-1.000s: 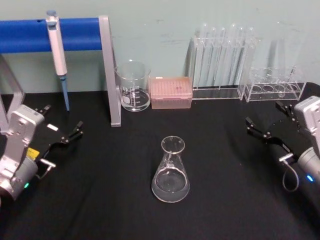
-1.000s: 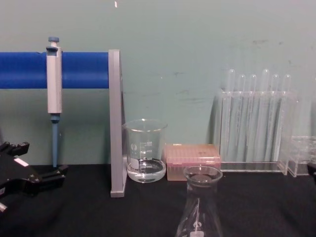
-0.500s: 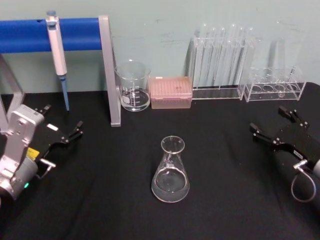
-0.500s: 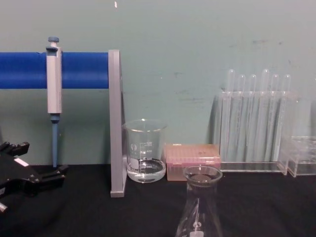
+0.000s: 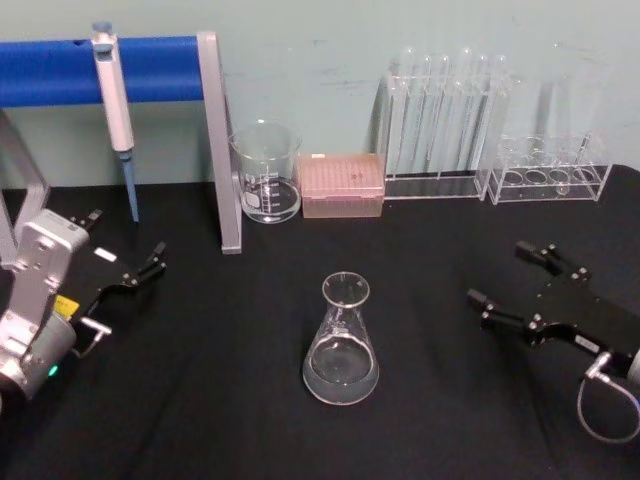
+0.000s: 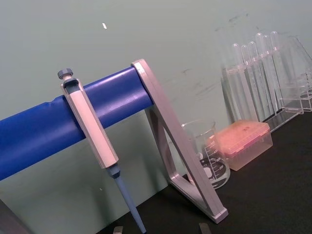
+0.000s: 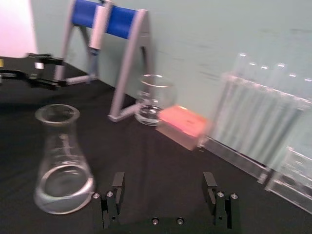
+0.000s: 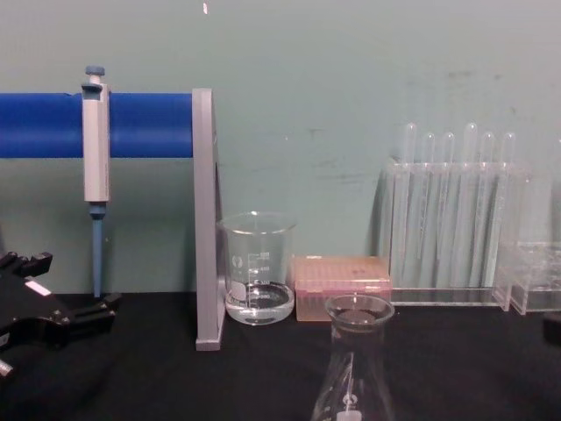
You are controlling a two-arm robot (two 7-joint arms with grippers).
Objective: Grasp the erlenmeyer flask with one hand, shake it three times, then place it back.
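Flask (image 5: pixel 341 345), upright, mid-table: we log it left of our right gripper (image 5: pixel 500 273), fingers spread, nearer than left gripper (image 5: pixel 128 232), parked, likewise spread.

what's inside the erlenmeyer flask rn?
The erlenmeyer flask holds what looks like a shallow layer of clear liquid at its base, nothing else. Clear glass, nothing covers it. Right gripper open, apart.

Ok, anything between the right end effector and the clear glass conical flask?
Nothing: the head view shows bare black tabletop between the open right end effector and the clear glass conical flask.
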